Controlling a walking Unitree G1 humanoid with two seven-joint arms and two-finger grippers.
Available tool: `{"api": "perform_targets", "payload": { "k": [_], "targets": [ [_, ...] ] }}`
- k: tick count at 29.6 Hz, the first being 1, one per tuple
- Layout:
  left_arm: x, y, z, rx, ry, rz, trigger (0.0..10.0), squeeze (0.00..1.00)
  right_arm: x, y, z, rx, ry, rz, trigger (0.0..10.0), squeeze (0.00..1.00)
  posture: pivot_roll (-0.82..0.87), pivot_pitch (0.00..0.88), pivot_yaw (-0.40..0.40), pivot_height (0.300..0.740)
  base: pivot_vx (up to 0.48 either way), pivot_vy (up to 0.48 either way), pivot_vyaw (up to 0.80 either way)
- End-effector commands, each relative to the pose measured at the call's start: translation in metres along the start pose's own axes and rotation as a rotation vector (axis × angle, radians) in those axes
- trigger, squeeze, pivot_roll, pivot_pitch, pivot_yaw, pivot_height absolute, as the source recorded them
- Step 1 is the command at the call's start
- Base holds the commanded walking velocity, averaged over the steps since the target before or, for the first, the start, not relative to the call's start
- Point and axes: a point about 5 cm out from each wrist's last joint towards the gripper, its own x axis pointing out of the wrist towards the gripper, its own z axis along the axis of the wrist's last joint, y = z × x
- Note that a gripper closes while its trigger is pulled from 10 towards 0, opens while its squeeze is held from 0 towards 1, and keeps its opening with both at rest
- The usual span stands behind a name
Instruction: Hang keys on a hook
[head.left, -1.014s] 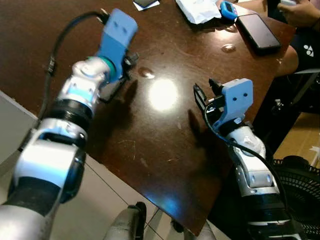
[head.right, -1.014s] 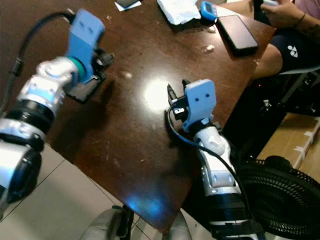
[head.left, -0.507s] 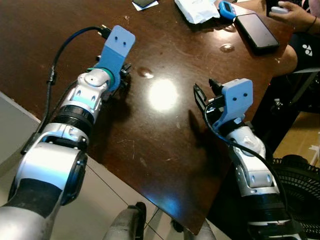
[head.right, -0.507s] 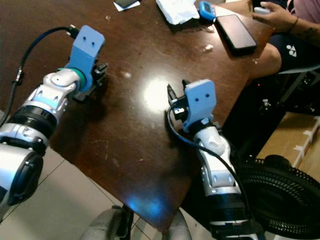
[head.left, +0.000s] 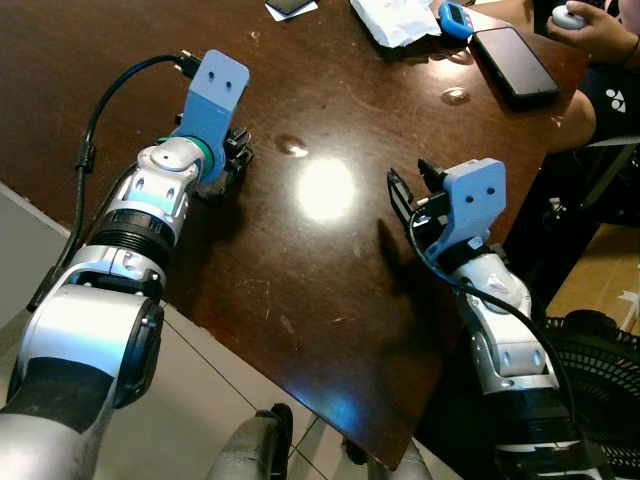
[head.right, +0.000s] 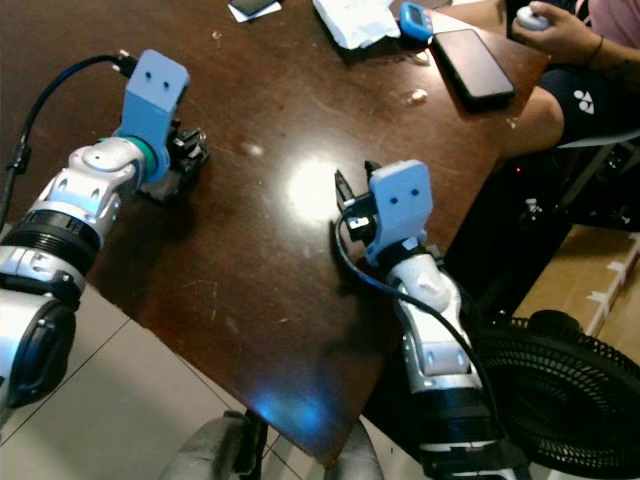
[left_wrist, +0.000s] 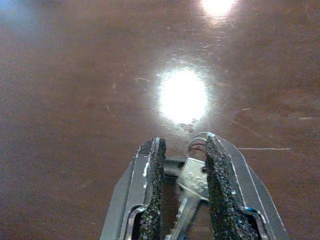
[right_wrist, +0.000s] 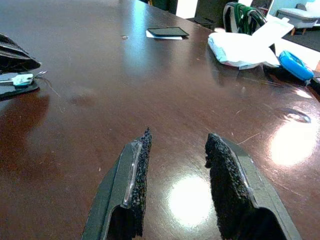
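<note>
The keys (left_wrist: 192, 184) are silver on a ring and are above the dark brown table (head.left: 330, 250). My left gripper (head.left: 236, 160) is above the table's left part, and its fingers straddle the keys. In the left wrist view one pad (left_wrist: 220, 190) touches the key head, and a gap shows at the other pad. The key ring pokes out past the fingertips. In the right wrist view the keys (right_wrist: 22, 79) are between the left fingers. My right gripper (head.left: 408, 188) hovers open over the table's right part, with nothing between its fingers (right_wrist: 132, 190).
A black phone (head.left: 515, 62), a white packet (head.left: 395, 20), a blue object (head.left: 457, 18) and a card (head.left: 290, 8) lie at the far side. A person's hand (head.left: 600, 25) is at the far right corner. A black fan (head.left: 595, 370) stands on the floor, right.
My left gripper has come down above the table and shifted a little left, with the keys between its fingers. My right arm has not moved. The person's hand has shifted.
</note>
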Motion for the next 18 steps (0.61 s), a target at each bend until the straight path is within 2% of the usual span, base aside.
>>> {"api": "perform_targets", "payload": {
  "k": [1, 2, 5, 11, 18],
  "targets": [
    [0.001, -0.001, -0.004, -0.047, 0.03, -0.013, 10.0, 0.0, -0.004, 0.002, -0.006, 0.014, 0.024, 0.001, 10.0, 0.0, 0.02, 0.326, 0.117, 0.74, 0.0, 0.0, 0.0],
    [0.001, -0.001, 0.0, -0.08, 0.019, -0.01, 10.0, 0.0, -0.004, 0.002, -0.006, 0.015, 0.024, 0.002, 10.0, 0.0, 0.02, 0.325, 0.116, 0.74, 0.0, 0.0, 0.0],
    [0.001, -0.001, 0.002, -0.082, 0.011, -0.005, 10.0, 0.0, -0.004, 0.003, -0.006, 0.015, 0.024, 0.003, 10.0, 0.0, 0.02, 0.325, 0.117, 0.74, 0.0, 0.0, 0.0],
    [0.003, -0.012, -0.008, 0.034, 0.032, 0.005, 10.0, 0.0, -0.004, 0.003, -0.007, 0.017, 0.025, 0.002, 10.0, 0.0, 0.02, 0.327, 0.119, 0.74, 0.0, 0.0, 0.0],
    [0.005, -0.026, -0.017, 0.069, 0.045, -0.005, 10.0, 0.0, -0.004, 0.003, -0.007, 0.016, 0.025, 0.003, 10.0, 0.0, 0.01, 0.328, 0.117, 0.74, 0.0, 0.0, 0.0]
  ]
}}
